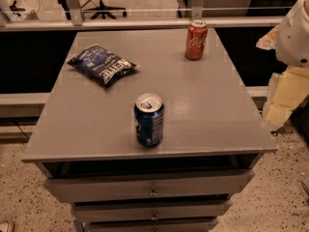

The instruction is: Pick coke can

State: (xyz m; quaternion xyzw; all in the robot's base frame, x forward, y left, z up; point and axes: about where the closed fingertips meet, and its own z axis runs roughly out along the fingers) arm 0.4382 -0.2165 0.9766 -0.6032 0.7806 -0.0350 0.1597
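The coke can [196,40] is red-orange with white script and a silver top. It stands upright at the far right of the grey cabinet top [203,115]. My gripper is in view. Its white rounded part and yellowish fingers show at the right edge, off to the right of the cabinet and apart from the can.
A dark blue soda can [149,120] stands upright near the front edge. A dark blue chip bag [102,65] lies at the far left. Drawers [149,187] sit below the top. A rail [145,24] and glass partition run behind. Yellowish gripper fingers [285,95] are at the right.
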